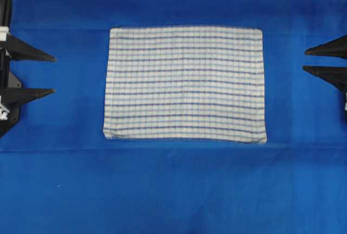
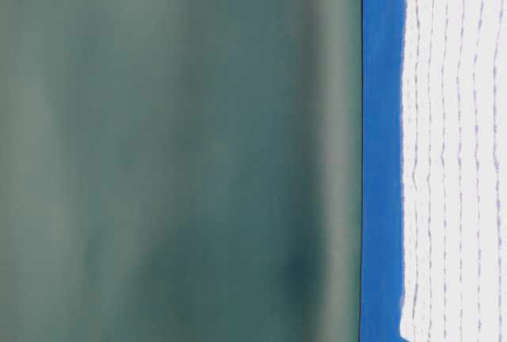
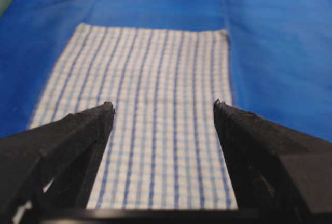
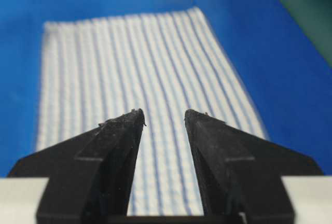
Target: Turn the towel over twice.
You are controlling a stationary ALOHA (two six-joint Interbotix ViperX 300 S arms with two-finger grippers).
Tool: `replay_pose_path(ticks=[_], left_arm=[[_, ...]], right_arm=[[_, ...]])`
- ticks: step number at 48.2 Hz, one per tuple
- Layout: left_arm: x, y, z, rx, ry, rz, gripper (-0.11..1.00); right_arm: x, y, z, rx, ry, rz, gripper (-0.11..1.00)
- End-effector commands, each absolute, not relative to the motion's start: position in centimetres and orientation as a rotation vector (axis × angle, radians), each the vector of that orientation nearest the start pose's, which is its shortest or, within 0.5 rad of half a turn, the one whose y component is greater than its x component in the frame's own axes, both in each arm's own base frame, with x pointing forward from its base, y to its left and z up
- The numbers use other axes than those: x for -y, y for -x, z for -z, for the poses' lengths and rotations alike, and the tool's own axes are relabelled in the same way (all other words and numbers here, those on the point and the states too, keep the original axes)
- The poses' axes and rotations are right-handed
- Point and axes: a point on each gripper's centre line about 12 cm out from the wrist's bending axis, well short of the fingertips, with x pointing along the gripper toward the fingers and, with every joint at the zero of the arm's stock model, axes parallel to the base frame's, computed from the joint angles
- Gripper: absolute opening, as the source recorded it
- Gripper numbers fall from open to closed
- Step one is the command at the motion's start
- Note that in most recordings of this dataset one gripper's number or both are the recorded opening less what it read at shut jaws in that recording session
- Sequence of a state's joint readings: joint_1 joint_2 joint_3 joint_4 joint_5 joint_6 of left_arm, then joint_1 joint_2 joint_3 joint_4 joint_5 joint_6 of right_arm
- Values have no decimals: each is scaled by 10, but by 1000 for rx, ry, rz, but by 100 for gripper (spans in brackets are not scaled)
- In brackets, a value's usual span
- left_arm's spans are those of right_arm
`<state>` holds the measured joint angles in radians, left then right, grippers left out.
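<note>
The towel (image 1: 185, 84), white with dark-blue stripes and faint checks, lies flat and spread on the blue sheet (image 1: 179, 190) in the middle of the overhead view. My left gripper (image 1: 54, 74) sits at the left edge, open, well clear of the towel's left hem. At the right edge my right gripper (image 1: 304, 60) is open with a narrower gap, also apart from the towel. From the left wrist the towel (image 3: 155, 120) stretches ahead between the wide black fingers (image 3: 88, 130). The right wrist view shows the towel (image 4: 140, 79) beyond its gripper (image 4: 164, 114), nothing between the jaws.
The blue sheet covers the whole table top. A crease in the sheet (image 1: 303, 146) runs across just below the towel. The table-level view shows the towel's edge (image 2: 451, 152) on the sheet in front of a dull green wall (image 2: 174, 152).
</note>
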<state>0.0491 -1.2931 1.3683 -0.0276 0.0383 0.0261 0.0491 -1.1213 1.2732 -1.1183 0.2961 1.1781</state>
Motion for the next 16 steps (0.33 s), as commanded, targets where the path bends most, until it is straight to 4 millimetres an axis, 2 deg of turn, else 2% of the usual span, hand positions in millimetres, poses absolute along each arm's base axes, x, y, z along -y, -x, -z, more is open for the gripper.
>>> replay_pose_path(ticks=[1,16], left_arm=[[-7,-144,-229,-117,1,-48,73],[-7,-144,-224,-124,3,-48,73]], right_arm=[[26,-164,-235,-285,-22,252,46],[23,-164,-231,-283,-23,224,46]])
